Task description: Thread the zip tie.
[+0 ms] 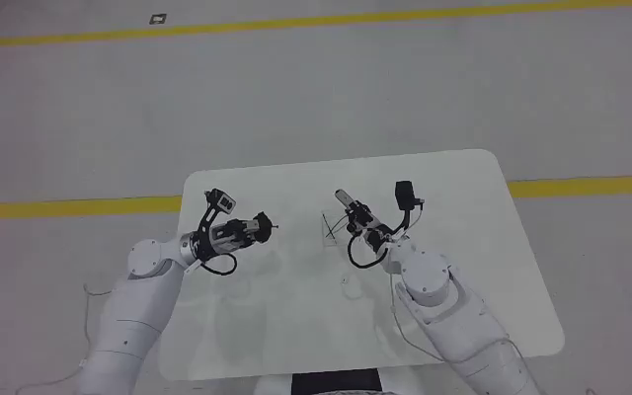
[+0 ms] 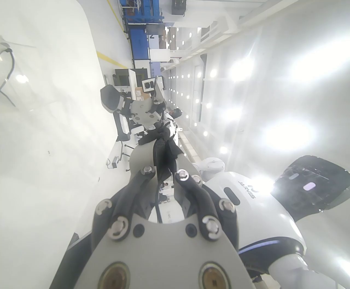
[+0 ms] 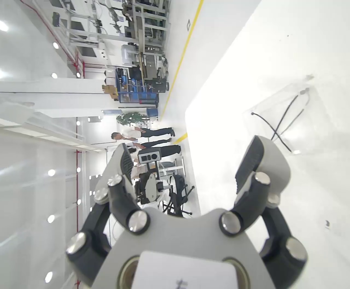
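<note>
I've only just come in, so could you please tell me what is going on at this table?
The robot's left gripper is shut above the white table, apparently on a thin black zip tie. Its right gripper is open and empty, beside a clear tray holding more black ties. No threading shows yet.

Industrial robotics lab or test hall. Pale grey painted floor (image 1: 316,99) with yellow lane lines (image 1: 296,22) and small square floor marker (image 1: 158,18). White work table (image 1: 474,197) stands alone in open bay. Blue storage racks (image 3: 136,93) and metal frames loaded with equipment (image 3: 142,22) along far side. Red pipe (image 3: 78,63) runs up wall. Rows of round ceiling lights (image 2: 209,105) overhead. Potted plant (image 3: 130,118) beside aisle.
</note>
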Robot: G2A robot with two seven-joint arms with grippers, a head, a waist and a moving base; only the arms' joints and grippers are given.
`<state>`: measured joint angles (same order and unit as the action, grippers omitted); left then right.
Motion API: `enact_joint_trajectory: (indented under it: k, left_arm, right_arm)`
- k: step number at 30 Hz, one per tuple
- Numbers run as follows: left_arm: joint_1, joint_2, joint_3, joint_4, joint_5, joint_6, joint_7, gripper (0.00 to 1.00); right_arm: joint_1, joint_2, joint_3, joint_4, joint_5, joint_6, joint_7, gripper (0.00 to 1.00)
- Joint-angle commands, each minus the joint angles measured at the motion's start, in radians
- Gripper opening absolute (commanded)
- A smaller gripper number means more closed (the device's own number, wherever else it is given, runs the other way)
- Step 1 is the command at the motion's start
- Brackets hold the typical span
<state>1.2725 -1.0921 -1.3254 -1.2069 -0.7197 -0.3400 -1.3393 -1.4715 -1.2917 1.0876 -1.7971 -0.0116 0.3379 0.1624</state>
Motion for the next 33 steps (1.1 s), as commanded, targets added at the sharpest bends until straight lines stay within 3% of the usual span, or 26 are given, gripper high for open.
enact_joint_trajectory:
  k: [1,6,11,20,27,33]
  left_arm:
    - [0.0,0.0,0.0,0.0,0.0,0.0,0.0,0.0]
    - [0.0,0.0,0.0,0.0,0.0,0.0,0.0,0.0]
    - [0.0,0.0,0.0,0.0,0.0,0.0,0.0,0.0]
    - [0.0,0.0,0.0,0.0,0.0,0.0,0.0,0.0]
    - [0.0,0.0,0.0,0.0,0.0,0.0,0.0,0.0]
    - [0.0,0.0,0.0,0.0,0.0,0.0,0.0,0.0]
  right_arm:
    - [0.0,0.0,0.0,0.0,0.0,0.002,0.0,1.0]
    - [0.013,0.0,-0.007,-0.007,-0.03,0.002,0.009,1.0]
    - [0.082,-0.006,-0.036,0.015,-0.093,0.002,0.063,1.0]
    - [0.249,-0.051,-0.081,0.223,-0.268,0.002,0.228,1.0]
    - [0.247,-0.116,-0.016,0.277,-0.44,0.002,0.352,1.0]
    - [0.247,-0.116,-0.016,0.277,-0.44,0.002,0.352,1.0]
